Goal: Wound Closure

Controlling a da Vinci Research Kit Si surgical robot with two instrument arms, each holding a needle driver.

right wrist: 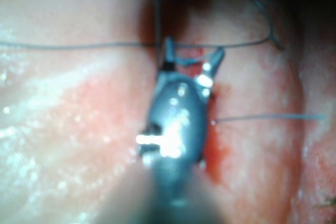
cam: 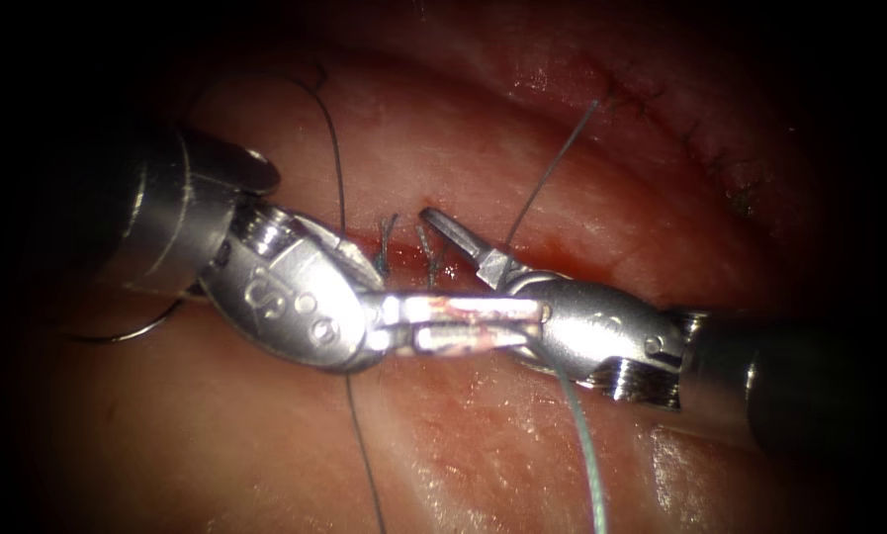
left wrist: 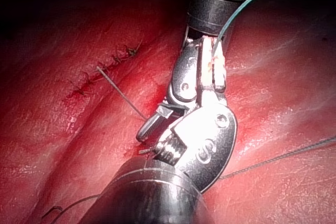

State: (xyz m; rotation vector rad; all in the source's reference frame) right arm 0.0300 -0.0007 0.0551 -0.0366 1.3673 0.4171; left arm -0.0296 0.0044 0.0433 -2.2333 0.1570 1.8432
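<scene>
Starting nearest us, we see the pale thread (cam: pixel 589 465) running up over the tissue (cam: pixel 216 445) into the left tool (cam: pixel 522 324), whose jaws lie almost together and seem to pinch it. The right tool (right wrist: pixel 193 59) stands wide open, holding nothing, one jaw raised over the cut (cam: pixel 408 269) and its cut ends of thread (cam: pixel 386 240). We judge the tools so crowded that the open jaws could snag or nick the thread, or a hard pull could tear a stitch. Left of the cut, a thin dark arc (cam: pixel 127 334) lies on the tissue, perhaps the needle, held by neither tool; we cannot tell. Farther off sits an older stitched line (cam: pixel 680 119)
</scene>
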